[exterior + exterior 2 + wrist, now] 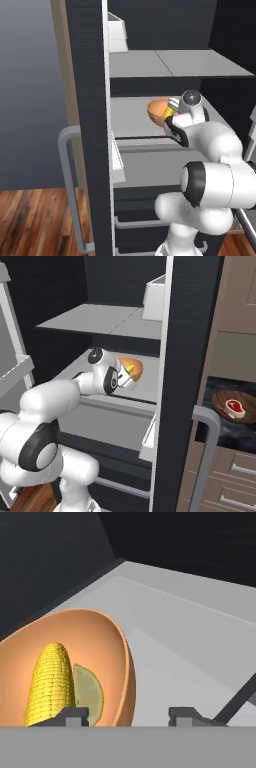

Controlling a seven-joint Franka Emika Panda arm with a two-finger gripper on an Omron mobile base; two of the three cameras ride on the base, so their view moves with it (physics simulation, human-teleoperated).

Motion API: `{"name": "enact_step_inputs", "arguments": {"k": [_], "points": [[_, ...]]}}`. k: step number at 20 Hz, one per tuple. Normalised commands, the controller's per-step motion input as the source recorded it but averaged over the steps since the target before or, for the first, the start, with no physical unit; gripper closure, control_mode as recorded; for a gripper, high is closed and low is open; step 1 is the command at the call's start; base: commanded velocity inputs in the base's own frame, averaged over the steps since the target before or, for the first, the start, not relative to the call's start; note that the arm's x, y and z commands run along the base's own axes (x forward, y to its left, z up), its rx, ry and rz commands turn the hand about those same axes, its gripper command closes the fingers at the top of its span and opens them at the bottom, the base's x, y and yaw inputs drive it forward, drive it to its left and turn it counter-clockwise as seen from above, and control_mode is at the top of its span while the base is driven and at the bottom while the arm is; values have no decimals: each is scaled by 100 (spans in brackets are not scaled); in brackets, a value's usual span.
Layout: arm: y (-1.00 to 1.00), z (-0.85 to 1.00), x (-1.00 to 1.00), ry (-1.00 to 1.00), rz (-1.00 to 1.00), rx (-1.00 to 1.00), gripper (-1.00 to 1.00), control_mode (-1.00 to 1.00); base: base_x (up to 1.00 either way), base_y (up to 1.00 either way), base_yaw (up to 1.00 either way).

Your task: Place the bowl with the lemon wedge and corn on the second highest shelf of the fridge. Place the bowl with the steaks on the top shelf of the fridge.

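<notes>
Two dark fingertips of the pincer stand apart at the bottom of the hand view, straddling the rim of the orange bowl: one tip inside the bowl by the food, the other outside over the shelf. A gap shows beside the rim, so the pincer looks loosened, not clamped; exact contact hard to tell.

Bowl is deep, round, glossy orange, sitting on the second shelf from the top of the black fridge. Inside it: a yellow corn cob leaning on the wall, and a pale green-yellow lemon wedge just beside it, touching. Bottom of the bowl cut off by the view edge.

From the left base view the bowl is half hidden behind the wrist; from the right base view bowl shows past the hand, contents a yellow blur.

Top shelf is light grey with a seam across it.

Right base view: the dark wooden dish with a red steak sits on the dark counter right of the fridge; its far side is cut off by the picture edge.
</notes>
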Motion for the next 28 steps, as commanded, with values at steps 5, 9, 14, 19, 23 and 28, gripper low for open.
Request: {"name": "enact_step_inputs", "arguments": {"k": [5,9,14,19,23,28], "points": [[26,97,-71,-1,0,-1,-100,-100,0,0,0],[70,48,-100,-3,6,-7,-100,-100,0,0,0],[79,22,-100,-1,13,-4,-100,-100,0,0,0],[77,14,-100,1,15,0,-100,-100,0,0,0],[43,37,-100,14,15,0,-100,-100,0,0,0],[1,52,-100,40,17,1,-100,-100,0,0,0]]}}
